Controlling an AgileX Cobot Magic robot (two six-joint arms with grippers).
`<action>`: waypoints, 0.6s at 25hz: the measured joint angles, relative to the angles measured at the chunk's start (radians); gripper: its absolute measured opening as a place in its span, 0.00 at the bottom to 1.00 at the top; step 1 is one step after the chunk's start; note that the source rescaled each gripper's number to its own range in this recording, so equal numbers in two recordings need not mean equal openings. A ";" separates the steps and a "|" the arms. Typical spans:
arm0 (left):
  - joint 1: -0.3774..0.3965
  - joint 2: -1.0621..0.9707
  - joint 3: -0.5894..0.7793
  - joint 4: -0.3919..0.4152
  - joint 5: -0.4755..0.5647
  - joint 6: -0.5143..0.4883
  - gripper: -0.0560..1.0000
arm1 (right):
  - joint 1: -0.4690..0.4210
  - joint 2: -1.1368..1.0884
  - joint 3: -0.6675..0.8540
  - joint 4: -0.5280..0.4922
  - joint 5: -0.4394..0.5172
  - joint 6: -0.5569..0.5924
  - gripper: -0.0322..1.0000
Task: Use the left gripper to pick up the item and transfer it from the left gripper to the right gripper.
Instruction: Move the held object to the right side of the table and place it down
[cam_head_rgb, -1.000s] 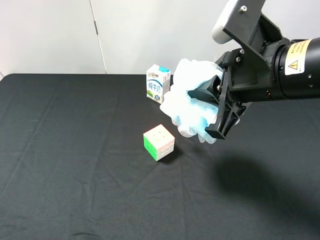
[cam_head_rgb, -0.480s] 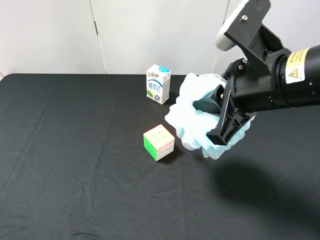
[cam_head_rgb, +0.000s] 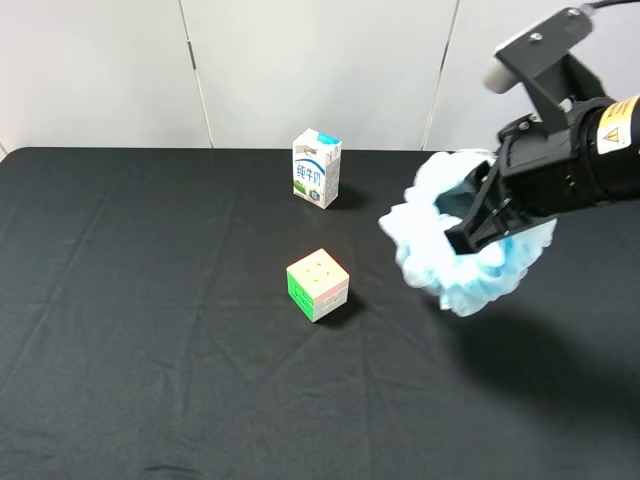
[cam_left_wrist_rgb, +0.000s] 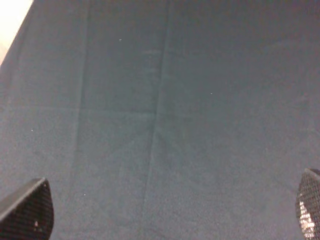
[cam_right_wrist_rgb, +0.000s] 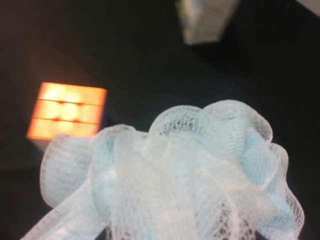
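The pale-blue mesh bath pouf (cam_head_rgb: 478, 282) hangs above the black table at the right, held by my right gripper (cam_head_rgb: 478, 226), whose black jaws are shut on it. The lower half of the right wrist view is filled by the pouf (cam_right_wrist_rgb: 170, 175), and it hides the jaws there. My left gripper (cam_left_wrist_rgb: 167, 210) is out of the exterior high view. In the left wrist view its two fingertips (cam_left_wrist_rgb: 27, 210) stand wide apart over bare black cloth, open and empty.
A pastel puzzle cube (cam_head_rgb: 318, 285) sits mid-table, left of the pouf, and also shows in the right wrist view (cam_right_wrist_rgb: 67, 111). A small white milk carton (cam_head_rgb: 317, 168) stands behind it near the table's back edge, and shows in the right wrist view (cam_right_wrist_rgb: 205, 17).
My right gripper has carried the pouf to the right and slightly down, away from the milk carton and the cube.
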 joint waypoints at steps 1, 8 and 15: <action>0.000 0.000 0.000 0.000 0.000 0.000 0.96 | -0.026 0.011 0.000 0.000 0.006 0.000 0.03; 0.000 0.000 0.000 0.001 0.000 0.000 0.96 | -0.158 0.165 0.000 0.000 0.013 0.000 0.03; 0.000 0.000 0.000 0.001 0.000 0.000 0.96 | -0.183 0.350 0.000 -0.001 -0.062 0.000 0.03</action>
